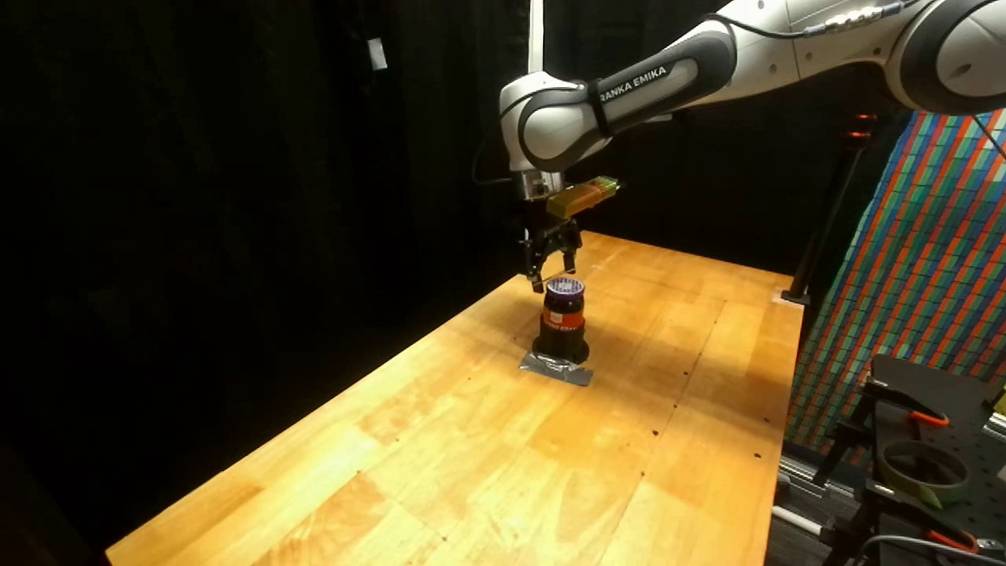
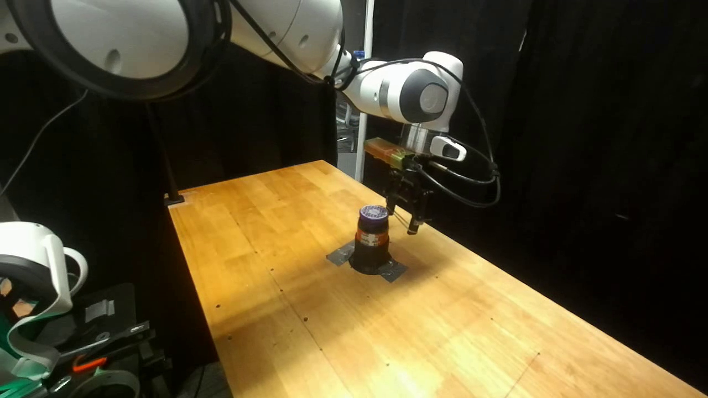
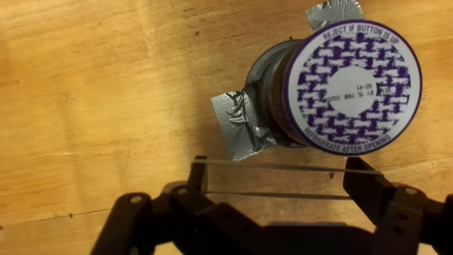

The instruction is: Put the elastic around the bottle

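Observation:
The bottle is a squat dark jar (image 1: 564, 319) with an orange label and a purple-and-white lid. It stands upright in a black round holder (image 1: 559, 344) on the table and shows in both exterior views (image 2: 373, 238). In the wrist view its lid (image 3: 354, 88) is at the upper right. My gripper (image 3: 279, 173) is open, with the elastic (image 3: 269, 165) stretched around both fingers as two thin strands. In an exterior view the gripper (image 2: 402, 220) is beside the jar, its fingertips near lid height. The elastic is apart from the jar.
Grey tape strips (image 3: 244, 124) fix the holder to the wooden table (image 1: 503, 472). The table's edge (image 1: 330, 407) runs along a black curtain, close to the gripper. A side cart with tools and a tape roll (image 1: 923, 472) stands beside the table.

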`<state>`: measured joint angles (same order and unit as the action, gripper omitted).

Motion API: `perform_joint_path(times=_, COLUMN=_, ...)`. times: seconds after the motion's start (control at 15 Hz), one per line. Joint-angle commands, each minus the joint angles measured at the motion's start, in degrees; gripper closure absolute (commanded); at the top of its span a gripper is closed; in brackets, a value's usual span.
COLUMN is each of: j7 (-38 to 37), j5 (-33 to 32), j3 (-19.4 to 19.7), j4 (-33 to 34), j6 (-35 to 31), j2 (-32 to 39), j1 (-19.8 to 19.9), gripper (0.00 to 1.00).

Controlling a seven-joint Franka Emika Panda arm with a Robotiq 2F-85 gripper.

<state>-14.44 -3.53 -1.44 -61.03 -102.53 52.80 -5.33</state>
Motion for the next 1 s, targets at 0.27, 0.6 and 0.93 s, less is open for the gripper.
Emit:
perform_joint_path(times=0.27, j7=2.69, j5=4.19, j3=-0.81, j4=-1.33, j6=1.27, j2=-1.65, j1=0.15, gripper=0.00)
perform_joint_path(times=0.6, j7=2.81, j5=3.76, j3=-0.48, j4=-2.27, j6=-1.00, j2=-2.56, j1=-0.30, gripper=0.00)
perform_joint_path(times=0.93, j7=4.44, j5=4.20, j3=-1.22, j4=-3.58, j6=1.61, j2=-3.79, j1=-0.18, gripper=0.00)
